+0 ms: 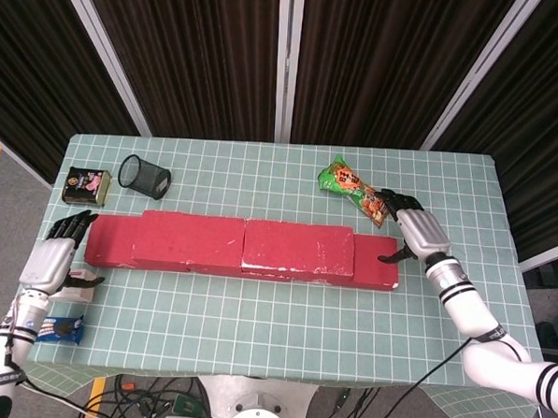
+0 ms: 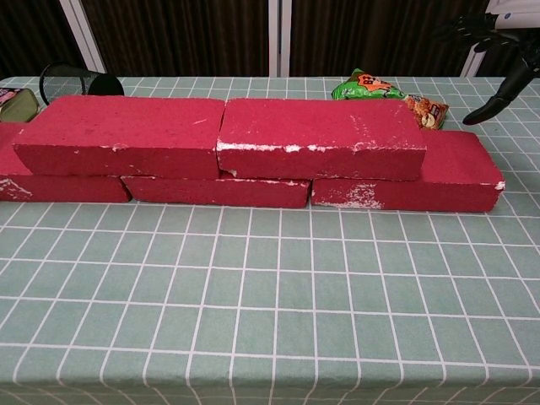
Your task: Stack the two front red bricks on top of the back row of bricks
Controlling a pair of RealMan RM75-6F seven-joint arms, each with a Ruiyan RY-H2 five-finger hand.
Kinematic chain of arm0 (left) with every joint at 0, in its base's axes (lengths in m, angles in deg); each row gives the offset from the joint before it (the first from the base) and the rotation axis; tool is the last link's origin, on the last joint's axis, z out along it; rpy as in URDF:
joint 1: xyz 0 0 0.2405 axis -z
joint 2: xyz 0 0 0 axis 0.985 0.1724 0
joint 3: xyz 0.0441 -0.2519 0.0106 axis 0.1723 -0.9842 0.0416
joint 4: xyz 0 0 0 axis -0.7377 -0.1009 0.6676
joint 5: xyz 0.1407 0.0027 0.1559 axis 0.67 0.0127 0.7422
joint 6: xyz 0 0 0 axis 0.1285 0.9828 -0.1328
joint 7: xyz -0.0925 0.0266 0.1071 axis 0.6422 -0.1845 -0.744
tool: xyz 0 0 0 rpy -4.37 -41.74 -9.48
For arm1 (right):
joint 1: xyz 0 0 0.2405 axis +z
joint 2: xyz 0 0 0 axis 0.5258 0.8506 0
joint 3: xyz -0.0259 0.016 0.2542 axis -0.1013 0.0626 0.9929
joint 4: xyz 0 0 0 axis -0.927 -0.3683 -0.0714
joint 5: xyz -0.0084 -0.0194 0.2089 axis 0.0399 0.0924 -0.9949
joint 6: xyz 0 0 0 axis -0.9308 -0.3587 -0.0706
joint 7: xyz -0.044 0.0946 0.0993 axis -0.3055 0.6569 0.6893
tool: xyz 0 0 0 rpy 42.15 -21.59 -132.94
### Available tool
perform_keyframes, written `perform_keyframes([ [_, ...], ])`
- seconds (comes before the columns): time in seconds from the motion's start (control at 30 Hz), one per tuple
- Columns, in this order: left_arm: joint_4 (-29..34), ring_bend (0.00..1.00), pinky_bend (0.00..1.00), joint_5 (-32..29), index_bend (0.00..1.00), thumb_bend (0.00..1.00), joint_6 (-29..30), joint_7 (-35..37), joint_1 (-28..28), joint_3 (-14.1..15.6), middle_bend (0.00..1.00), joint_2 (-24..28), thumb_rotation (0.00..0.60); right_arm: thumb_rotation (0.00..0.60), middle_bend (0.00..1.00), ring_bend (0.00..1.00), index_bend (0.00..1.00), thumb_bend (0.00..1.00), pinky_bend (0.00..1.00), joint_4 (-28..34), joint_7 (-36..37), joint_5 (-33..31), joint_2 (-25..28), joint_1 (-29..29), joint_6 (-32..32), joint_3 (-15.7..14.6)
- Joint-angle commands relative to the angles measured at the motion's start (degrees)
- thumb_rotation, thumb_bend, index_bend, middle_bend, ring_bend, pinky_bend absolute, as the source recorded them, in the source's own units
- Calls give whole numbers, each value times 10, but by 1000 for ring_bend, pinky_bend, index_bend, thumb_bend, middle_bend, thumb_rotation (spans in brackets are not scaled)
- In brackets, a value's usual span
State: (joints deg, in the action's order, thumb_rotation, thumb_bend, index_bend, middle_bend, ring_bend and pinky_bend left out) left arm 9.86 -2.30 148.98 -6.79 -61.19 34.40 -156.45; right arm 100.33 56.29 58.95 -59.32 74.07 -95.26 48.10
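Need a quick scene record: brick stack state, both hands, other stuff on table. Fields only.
top bricks: two red bricks side by side on the back row
left hand: open, by row's left end, holds nothing
right hand: open, off row's right end
other: mesh cup, tin, snack bag

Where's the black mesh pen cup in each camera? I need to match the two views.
Head view: the mesh cup lies on its side at the table's back left, beside the tin.
Chest view: the cup is at the upper left, behind the left top brick.
Shared landmark: the green snack bag.
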Motion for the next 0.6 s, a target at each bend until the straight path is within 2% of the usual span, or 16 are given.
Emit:
perform_keyframes([
  [0.03,-23,0,0,-20,35,8,14,-24,12,-20,0,-25,600,600,0,0,0,5,0,-4,7,6,1,-3,1,0],
  [0.2,-49,0,0,-40,35,19,11,-36,28,-39,0,-46,600,600,0,0,0,5,0,-10,18,13,1,-7,3,1],
  [0.6,-84,0,0,-52,35,18,-16,-28,57,-50,0,-84,600,600,0,0,0,6,0,-12,37,23,0,-9,12,5],
])
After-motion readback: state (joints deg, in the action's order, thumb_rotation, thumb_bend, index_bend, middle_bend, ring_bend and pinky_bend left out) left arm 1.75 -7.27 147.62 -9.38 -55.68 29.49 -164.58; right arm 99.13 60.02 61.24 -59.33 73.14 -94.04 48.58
